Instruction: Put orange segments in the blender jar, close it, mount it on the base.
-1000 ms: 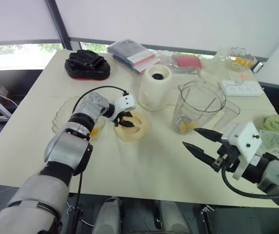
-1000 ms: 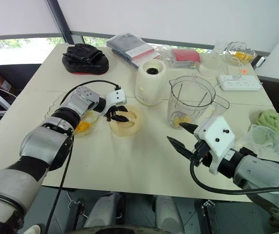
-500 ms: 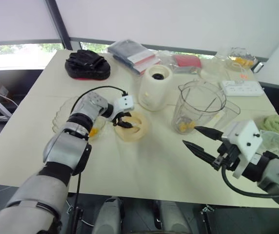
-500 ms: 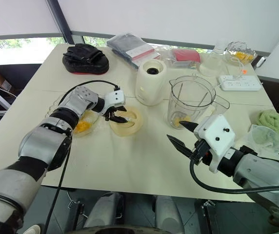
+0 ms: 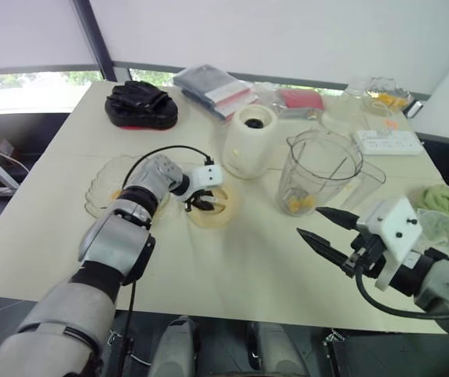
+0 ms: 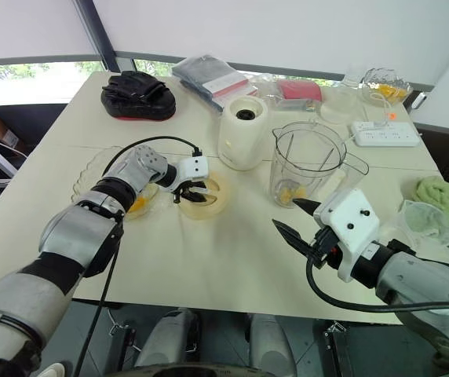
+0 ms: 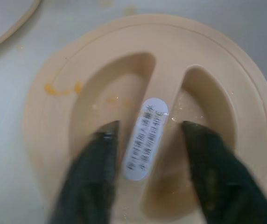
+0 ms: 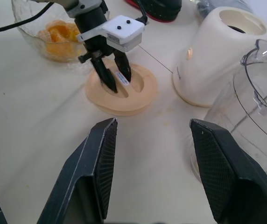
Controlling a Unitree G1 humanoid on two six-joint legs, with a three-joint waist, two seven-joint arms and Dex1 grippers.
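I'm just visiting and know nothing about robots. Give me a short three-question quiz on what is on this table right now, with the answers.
1. True or false: the blender jar already has its lid on.
2. How is the left gripper placed? A) open, straddling the lid's handle rib; B) inside the jar; C) resting on the base.
3. Fill in: the orange segments in the jar lie at its ___.

Key: 1 false, the lid lies on the table beside the jar; 2 A; 3 bottom.
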